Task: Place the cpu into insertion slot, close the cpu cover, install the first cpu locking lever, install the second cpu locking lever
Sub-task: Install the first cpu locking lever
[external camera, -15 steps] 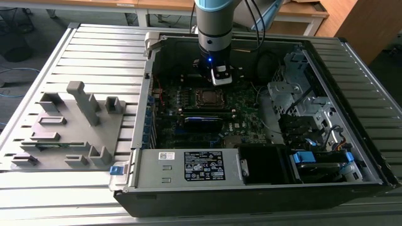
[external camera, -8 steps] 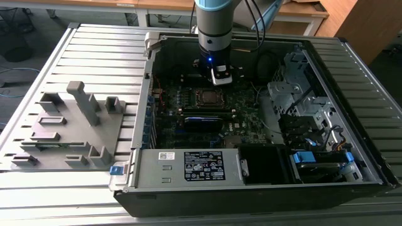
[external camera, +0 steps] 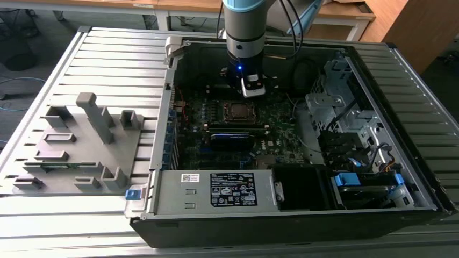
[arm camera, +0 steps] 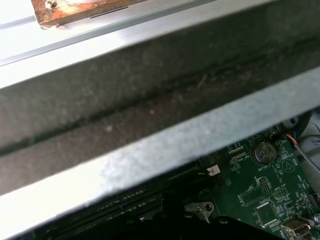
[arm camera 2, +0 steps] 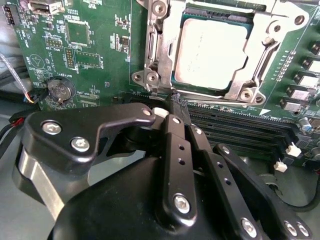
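Exterior view: hand (external camera: 252,90) over board (external camera: 276,121), near slot (external camera: 227,110). Second wrist view: hand closed w/ nothing in it; cpu (arm camera 2: 210,50) seated in slot, cover (arm camera 2: 159,45) down. Cpu prob. light, stiff, fragile: hold by edges. First wrist view: case wall (arm camera: 150,100), board.

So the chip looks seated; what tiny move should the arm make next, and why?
Probably ease the gripper a little closer to the near corner of the insertion slot. In the second wrist view the cpu already sits in it with the cpu cover lying over it, and the shut gripper hovers just short of that rim. Whether the cover is locked down, I cannot tell.
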Robot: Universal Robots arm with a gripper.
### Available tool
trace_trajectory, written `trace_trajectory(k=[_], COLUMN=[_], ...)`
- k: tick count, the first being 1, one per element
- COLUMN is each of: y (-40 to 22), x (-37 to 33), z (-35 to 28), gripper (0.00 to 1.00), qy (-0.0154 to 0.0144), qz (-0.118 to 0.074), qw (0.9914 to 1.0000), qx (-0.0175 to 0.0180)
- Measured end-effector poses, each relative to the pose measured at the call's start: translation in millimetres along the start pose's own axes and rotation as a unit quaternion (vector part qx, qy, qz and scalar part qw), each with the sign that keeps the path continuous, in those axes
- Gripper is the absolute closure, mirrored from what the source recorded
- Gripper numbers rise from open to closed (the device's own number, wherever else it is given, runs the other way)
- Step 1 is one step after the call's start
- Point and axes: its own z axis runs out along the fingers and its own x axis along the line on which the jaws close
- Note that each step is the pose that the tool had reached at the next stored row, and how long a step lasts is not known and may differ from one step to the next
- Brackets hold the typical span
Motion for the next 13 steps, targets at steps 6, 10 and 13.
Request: trace_trajectory(k=[6, 10, 13], y=[0.5, 0.9, 1.5], x=[-0.2, -0.3, 0.1], z=[-2.2, -4.2, -4.3], gripper=[0.89, 0.89, 0.89], qy=[-0.0001, -0.0001, 0.0001], qz=[0.0, 0.0, 0.0], qw=[1.0, 1.0, 1.0], qx=[0.0002, 0.0, -0.0004])
